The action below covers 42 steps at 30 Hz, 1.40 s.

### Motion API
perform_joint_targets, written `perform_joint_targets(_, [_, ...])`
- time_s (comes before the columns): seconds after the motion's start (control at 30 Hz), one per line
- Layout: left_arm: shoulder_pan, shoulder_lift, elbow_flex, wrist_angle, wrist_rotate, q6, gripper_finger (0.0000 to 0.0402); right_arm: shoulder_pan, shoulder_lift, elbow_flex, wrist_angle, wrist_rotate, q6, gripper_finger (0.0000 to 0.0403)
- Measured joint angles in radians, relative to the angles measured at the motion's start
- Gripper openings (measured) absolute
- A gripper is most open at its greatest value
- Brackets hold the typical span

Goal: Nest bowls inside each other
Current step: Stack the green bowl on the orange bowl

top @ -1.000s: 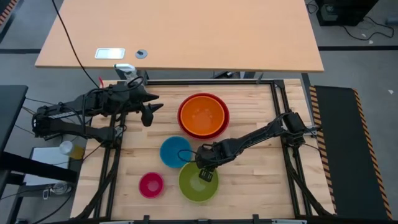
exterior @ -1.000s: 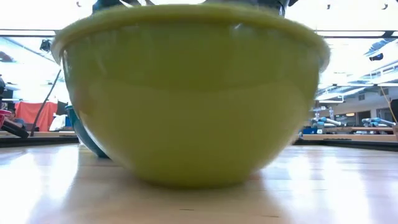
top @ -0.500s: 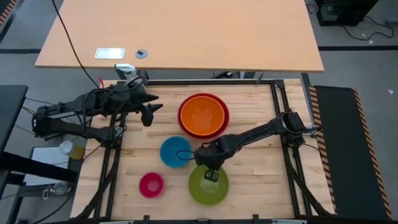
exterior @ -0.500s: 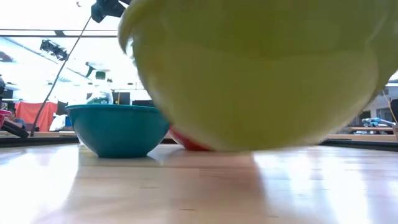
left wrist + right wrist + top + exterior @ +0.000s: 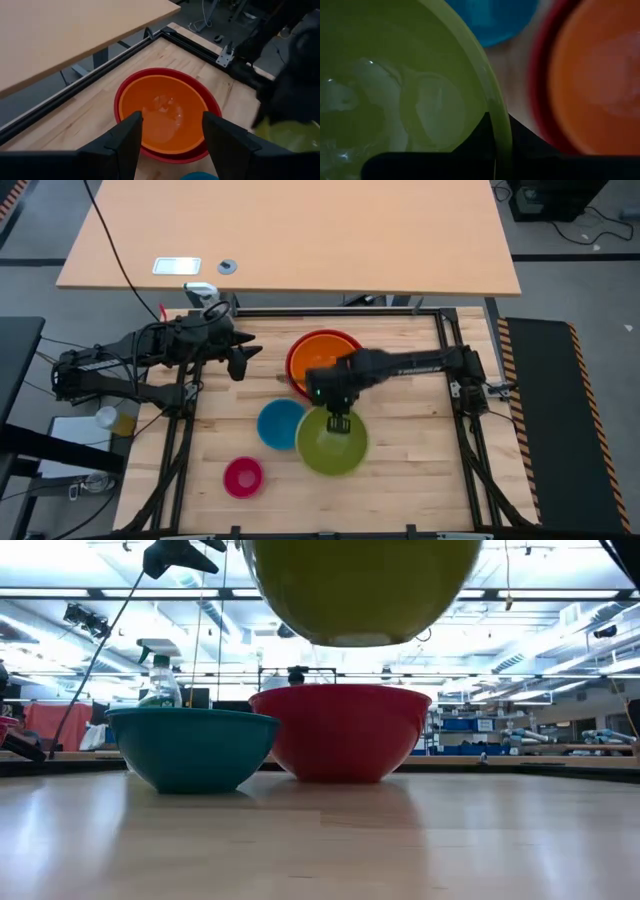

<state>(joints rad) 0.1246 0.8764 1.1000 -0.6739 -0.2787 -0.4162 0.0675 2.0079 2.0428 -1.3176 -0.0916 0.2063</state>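
The lime green bowl (image 5: 332, 442) is held clear of the table by its rim, pinched in the closed right gripper (image 5: 338, 420). The orange bowl (image 5: 322, 362), nested in the red bowl (image 5: 340, 730), lies just beyond, nearer the right arm. The left gripper (image 5: 240, 358) waits open.

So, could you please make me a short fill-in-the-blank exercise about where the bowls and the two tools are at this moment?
1. The right tool grips the rim of the ____ bowl, lifted off the table.
2. The orange bowl sits inside the ____ bowl.
3. The left tool is ____ and holds nothing.
4. The smallest bowl on the table is ____.

Missing words: green; red; open; pink
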Motion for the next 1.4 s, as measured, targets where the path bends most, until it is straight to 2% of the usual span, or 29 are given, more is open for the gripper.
perform_joint_targets(0.17, [0.0, 0.0, 0.0, 0.0, 0.0, -0.038, 0.021, -0.116, 0.0, 0.034, -0.032, 0.056, -0.076, 0.0022])
perform_joint_targets(0.37, [0.0, 0.0, 0.0, 0.0, 0.0, -0.121, 0.021, -0.269, 0.0, 0.037, -0.018, 0.062, -0.15, 0.0022])
perform_joint_targets(0.7, [0.0, 0.0, 0.0, 0.0, -0.014, -0.212, 0.021, -0.484, 0.001, 0.023, 0.1, 0.099, -0.215, 0.0022])
perform_joint_targets(0.87, [0.0, 0.0, 0.0, 0.0, -0.069, -0.224, 0.021, -0.504, 0.002, -0.066, 0.226, 0.092, -0.218, 0.0022])
perform_joint_targets(1.07, [0.0, 0.0, 0.0, 0.015, -0.134, -0.228, 0.021, -0.468, 0.005, -0.21, 0.324, 0.08, -0.19, 0.0022])
perform_joint_targets(1.4, [0.0, 0.0, 0.0, 0.019, -0.164, -0.228, 0.021, -0.448, 0.005, -0.371, 0.416, 0.107, -0.144, 0.0023])
